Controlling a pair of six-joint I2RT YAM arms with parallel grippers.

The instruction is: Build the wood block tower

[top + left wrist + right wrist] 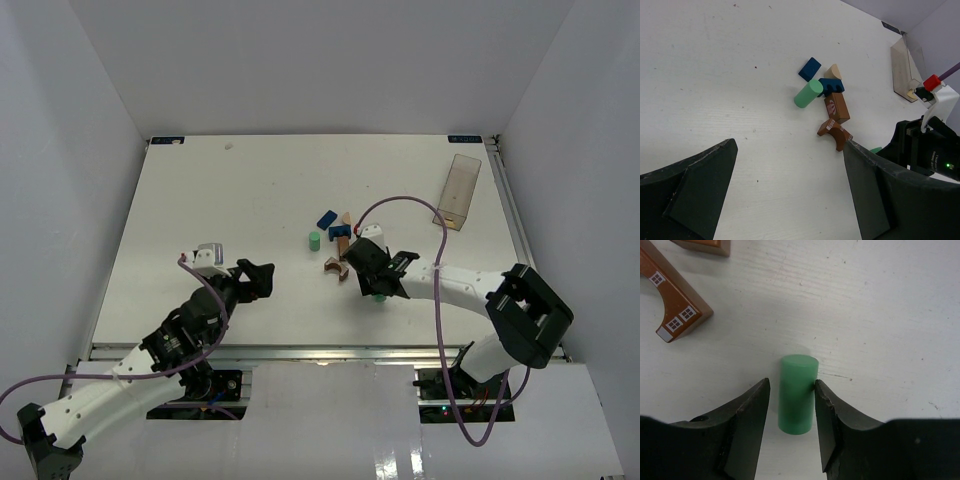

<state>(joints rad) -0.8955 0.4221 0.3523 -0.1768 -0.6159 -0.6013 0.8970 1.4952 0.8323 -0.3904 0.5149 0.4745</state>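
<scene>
A green cylinder (797, 394) rests on the table between the fingers of my right gripper (791, 390); the right finger touches it and a small gap shows at the left finger. In the top view this cylinder (379, 296) peeks out under the right gripper (375, 285). The brown arch (333, 267) lies just left of it. Behind are the brown brick (343, 246), a blue piece (339, 232), the other green cylinder (314, 240), a blue block (326, 218) and the tan piece (346, 217). My left gripper (262, 278) is open and empty, left of the blocks.
A clear plastic box (459, 190) lies at the back right near the table's edge. White walls enclose the table on three sides. In the left wrist view the right arm (925, 150) stands just right of the arch (835, 133).
</scene>
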